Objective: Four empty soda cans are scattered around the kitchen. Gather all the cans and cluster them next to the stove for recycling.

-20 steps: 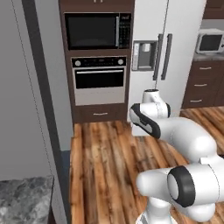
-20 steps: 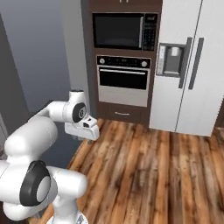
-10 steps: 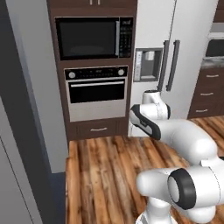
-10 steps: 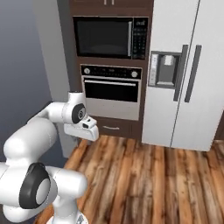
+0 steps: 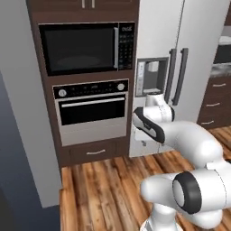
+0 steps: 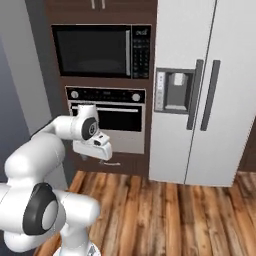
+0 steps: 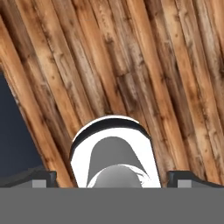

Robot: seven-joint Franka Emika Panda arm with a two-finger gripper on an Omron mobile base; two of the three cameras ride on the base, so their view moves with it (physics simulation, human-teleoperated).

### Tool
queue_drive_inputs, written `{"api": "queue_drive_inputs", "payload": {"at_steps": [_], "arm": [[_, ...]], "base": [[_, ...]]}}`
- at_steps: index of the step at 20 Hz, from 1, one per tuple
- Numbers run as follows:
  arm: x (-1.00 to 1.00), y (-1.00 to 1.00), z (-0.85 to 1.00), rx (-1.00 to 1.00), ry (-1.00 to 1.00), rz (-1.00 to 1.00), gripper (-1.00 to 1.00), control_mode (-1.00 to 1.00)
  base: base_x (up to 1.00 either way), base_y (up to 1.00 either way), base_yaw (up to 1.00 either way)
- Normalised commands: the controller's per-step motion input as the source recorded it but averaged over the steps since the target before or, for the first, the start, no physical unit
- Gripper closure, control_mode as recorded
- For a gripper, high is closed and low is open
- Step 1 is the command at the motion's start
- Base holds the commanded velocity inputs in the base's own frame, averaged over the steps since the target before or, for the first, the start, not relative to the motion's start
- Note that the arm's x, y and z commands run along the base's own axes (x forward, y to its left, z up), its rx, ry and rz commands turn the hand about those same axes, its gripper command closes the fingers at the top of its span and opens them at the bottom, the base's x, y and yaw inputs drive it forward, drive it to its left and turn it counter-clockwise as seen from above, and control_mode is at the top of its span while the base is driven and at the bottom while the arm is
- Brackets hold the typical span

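Observation:
The soda cans and the stove are out of view. My gripper hangs folded in front of the arm, pointing down at the wooden floor, level with the oven's lower edge. From the right base view the gripper sits before the oven drawer. In the hand view its two dark fingertips stand far apart at the bottom corners, so the gripper is open and holds nothing.
Ahead is a dark wood cabinet column with a black microwave, a wall oven and a drawer. A white double-door fridge stands to its right. A grey wall rises at left. Plank floor lies between.
The whole picture has shifted: the base has driven nearer to the oven column and fridge, which now look larger. The arm keeps its folded pose and the gripper stays open.

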Motion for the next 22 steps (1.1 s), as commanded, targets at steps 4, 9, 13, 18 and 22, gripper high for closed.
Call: {"api": "queue_drive_inputs", "payload": {"at_steps": [4, 9, 13, 18, 22], "arm": [[0.0, 0.0, 0.0, 0.0, 0.0, 0.0, -1.0, 1.0], [0.0, 0.0, 0.0, 0.0, 0.0, 0.0, -1.0, 1.0], [0.0, 0.0, 0.0, 0.0, 0.0, 0.0, -1.0, 1.0], [0.0, 0.0, 0.0, 0.0, 0.0, 0.0, -1.0, 1.0], [0.0, 0.0, 0.0, 0.0, 0.0, 0.0, -1.0, 1.0]], "base": [[0.18, -0.08, -0.4], [0.0, -0.1, -0.46], [0.22, -0.17, -0.37], [0.39, -0.13, -0.33], [0.44, 0.0, -0.32]]}}
